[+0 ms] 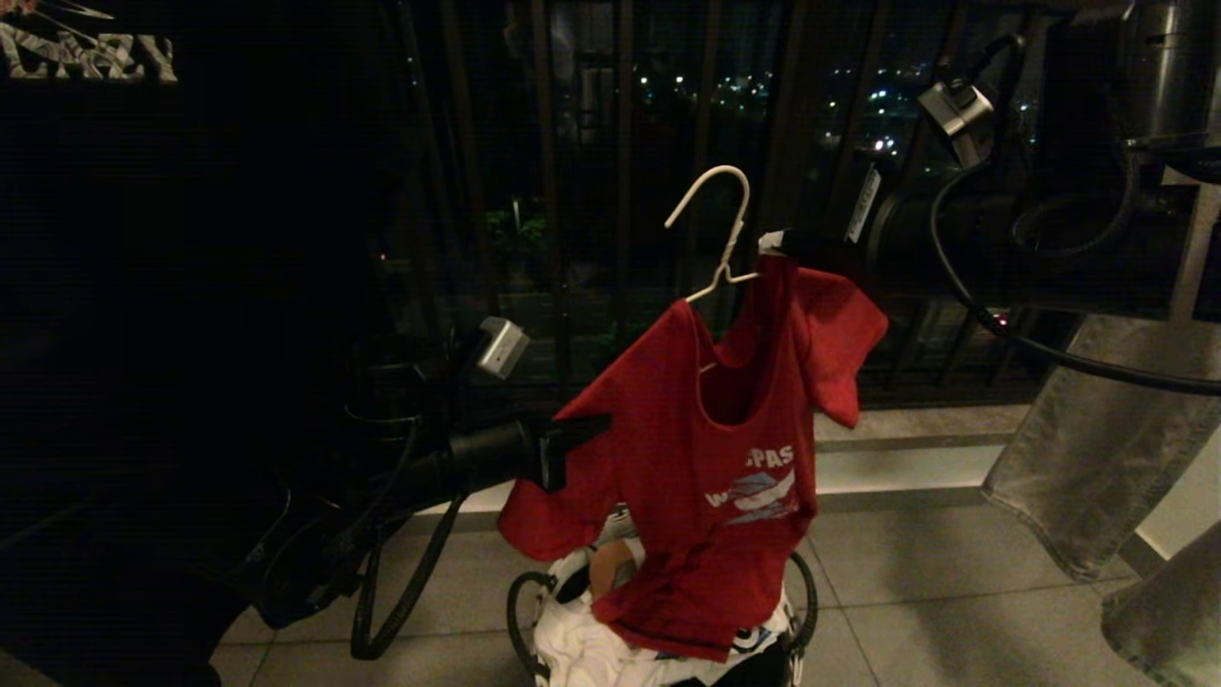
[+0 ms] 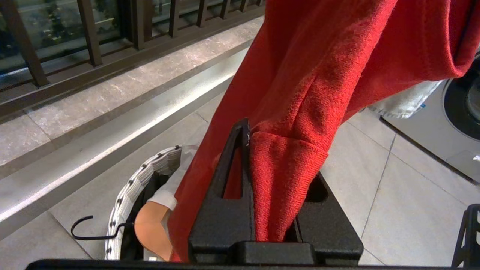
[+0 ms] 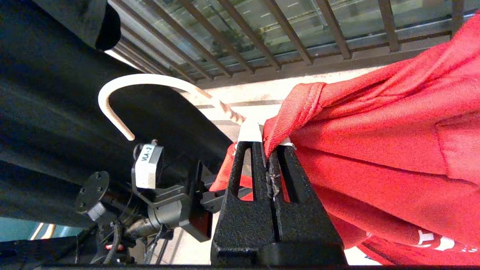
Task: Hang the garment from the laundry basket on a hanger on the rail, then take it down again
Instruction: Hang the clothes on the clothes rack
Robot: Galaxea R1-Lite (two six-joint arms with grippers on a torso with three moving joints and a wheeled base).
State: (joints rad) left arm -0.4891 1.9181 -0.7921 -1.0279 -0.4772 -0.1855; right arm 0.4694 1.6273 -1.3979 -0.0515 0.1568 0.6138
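The garment [image 1: 706, 429], a red T-shirt with white lettering, hangs in the air above the laundry basket [image 1: 558, 584]. The cream-white hanger [image 1: 717, 205] has one arm inside the garment's neck opening, and its hook points up, on nothing. My right gripper [image 1: 777, 245] is shut on the garment's collar [image 3: 300, 108] right beside the hanger's twisted neck [image 3: 225, 108]; whether the wire is also pinched I cannot tell. Lower down, my left gripper [image 1: 584, 431] is shut on a fold of the garment [image 2: 285, 180] at its side. The rail is out of view.
The basket's patterned rim [image 2: 150, 174] holds white clothing [image 1: 591, 654] and a tan wooden hanger [image 2: 152, 228]. Jeans [image 1: 1087, 458] hang at the right, and a black printed T-shirt [image 1: 86, 57] hangs at the upper left. Balcony bars [image 1: 620, 143] stand behind, and a washing machine [image 2: 463, 101] stands nearby.
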